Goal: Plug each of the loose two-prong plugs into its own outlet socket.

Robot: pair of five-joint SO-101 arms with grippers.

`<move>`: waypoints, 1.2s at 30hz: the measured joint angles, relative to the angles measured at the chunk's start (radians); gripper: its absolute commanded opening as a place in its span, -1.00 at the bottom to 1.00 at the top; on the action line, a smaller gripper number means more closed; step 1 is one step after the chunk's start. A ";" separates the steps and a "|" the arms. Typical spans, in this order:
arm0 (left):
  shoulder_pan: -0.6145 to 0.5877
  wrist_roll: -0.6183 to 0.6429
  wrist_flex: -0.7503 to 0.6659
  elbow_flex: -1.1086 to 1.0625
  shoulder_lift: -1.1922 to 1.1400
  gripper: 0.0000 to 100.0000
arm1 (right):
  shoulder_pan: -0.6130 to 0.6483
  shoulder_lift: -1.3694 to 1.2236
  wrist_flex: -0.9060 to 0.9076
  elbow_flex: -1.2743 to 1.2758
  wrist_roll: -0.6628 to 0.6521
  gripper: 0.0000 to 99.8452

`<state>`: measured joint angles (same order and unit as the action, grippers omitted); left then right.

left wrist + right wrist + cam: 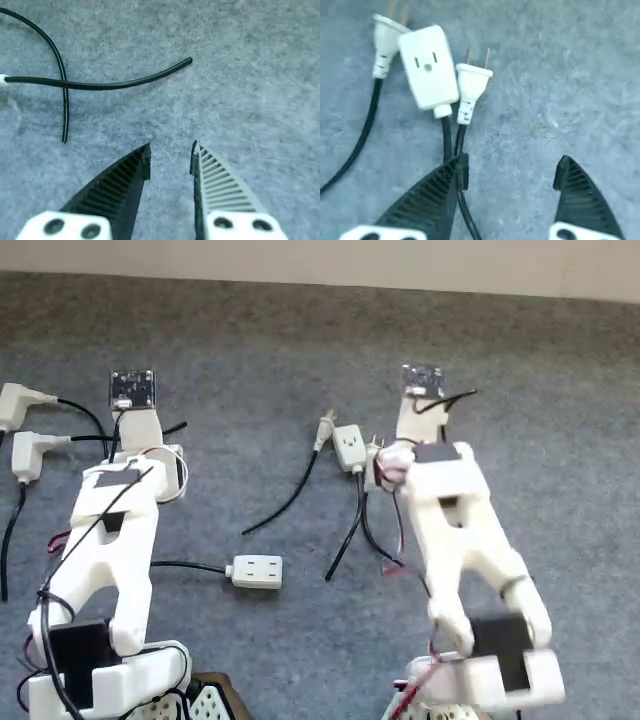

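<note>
A white single outlet socket (427, 67) lies on the grey carpet with a white two-prong plug (472, 82) beside it, prongs pointing away from me. A second plug (385, 35) lies on the socket's other side. My right gripper (512, 170) is open just short of them, one finger over the black cords. From above, this socket (348, 447) and its plugs (325, 428) (377, 452) sit mid-table by the right arm (460, 530). A wider socket block (256, 571) lies between the arms. My left gripper (170, 150) is open over bare carpet near two black cord ends (189, 61).
Two more white plugs (18, 400) (30, 452) lie at the far left edge, their black cords running past the left arm (110, 530). Loose black cords (290, 495) trail across the middle. Open carpet stretches along the back and to the right.
</note>
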<state>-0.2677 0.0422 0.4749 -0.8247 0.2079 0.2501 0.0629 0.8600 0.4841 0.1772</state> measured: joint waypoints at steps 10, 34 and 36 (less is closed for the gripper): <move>0.084 0.000 -0.011 -0.025 0.000 -0.71 | -0.011 -0.133 -0.103 -0.069 0.066 -0.46; 0.094 0.000 -0.011 -0.025 0.000 -0.71 | 0.008 -0.347 -0.098 -0.199 0.054 -0.86; 0.094 0.000 -0.011 -0.025 0.000 -0.71 | -0.005 -0.347 -0.098 -0.204 0.023 -0.86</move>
<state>-0.1741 0.0422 0.4641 -0.8493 0.2079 0.2455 -0.2839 0.7618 0.2800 0.2002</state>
